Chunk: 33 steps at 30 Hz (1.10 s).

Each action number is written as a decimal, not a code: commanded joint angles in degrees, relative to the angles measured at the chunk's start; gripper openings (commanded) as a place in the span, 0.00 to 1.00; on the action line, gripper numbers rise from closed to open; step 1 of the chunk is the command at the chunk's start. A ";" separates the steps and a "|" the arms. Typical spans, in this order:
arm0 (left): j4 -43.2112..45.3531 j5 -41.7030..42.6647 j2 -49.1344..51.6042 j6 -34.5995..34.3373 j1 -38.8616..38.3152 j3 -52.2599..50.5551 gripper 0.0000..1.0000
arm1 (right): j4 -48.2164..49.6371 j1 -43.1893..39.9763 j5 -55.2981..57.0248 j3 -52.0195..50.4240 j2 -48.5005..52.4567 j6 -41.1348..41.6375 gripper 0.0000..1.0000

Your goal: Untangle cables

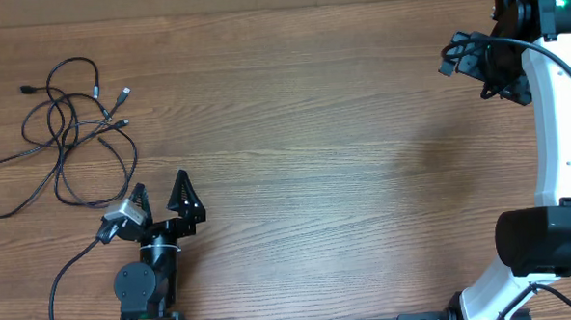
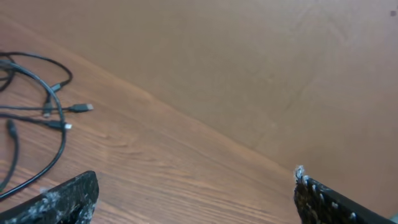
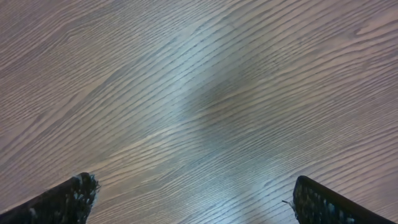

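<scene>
The cables (image 1: 67, 131) are thin black cords with small plug ends, looped and crossed over one another at the far left of the wooden table. They also show at the left edge of the left wrist view (image 2: 37, 106). My left gripper (image 1: 161, 194) is open and empty, just right of and below the tangle, not touching it; its fingertips frame bare wood (image 2: 196, 186). My right gripper (image 1: 466, 56) is open and empty at the far right, high over bare table (image 3: 193, 193).
The wooden table (image 1: 314, 149) fills the view. The thicker black cable of the left arm (image 1: 64, 276) curves down at the bottom left. The white right arm (image 1: 555, 139) stands along the right edge.
</scene>
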 commanded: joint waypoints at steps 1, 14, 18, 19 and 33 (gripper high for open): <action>-3.13 -1.73 -2.80 0.09 -0.13 -0.39 1.00 | 0.28 0.02 0.59 0.15 -0.11 0.44 1.00; -21.84 -3.58 -17.66 4.28 -0.13 -0.39 1.00 | 0.28 0.02 0.59 0.15 -0.11 0.44 1.00; -21.79 -3.61 -17.64 4.83 -0.13 -0.39 1.00 | 0.28 0.02 0.59 0.15 -0.11 0.44 1.00; -21.79 -3.61 -17.64 4.83 -0.13 -0.39 0.99 | 0.28 0.02 0.59 0.15 -0.11 0.44 1.00; -21.77 -3.61 -17.64 4.83 -0.13 -0.39 1.00 | 0.28 0.02 0.59 0.15 -0.11 0.44 1.00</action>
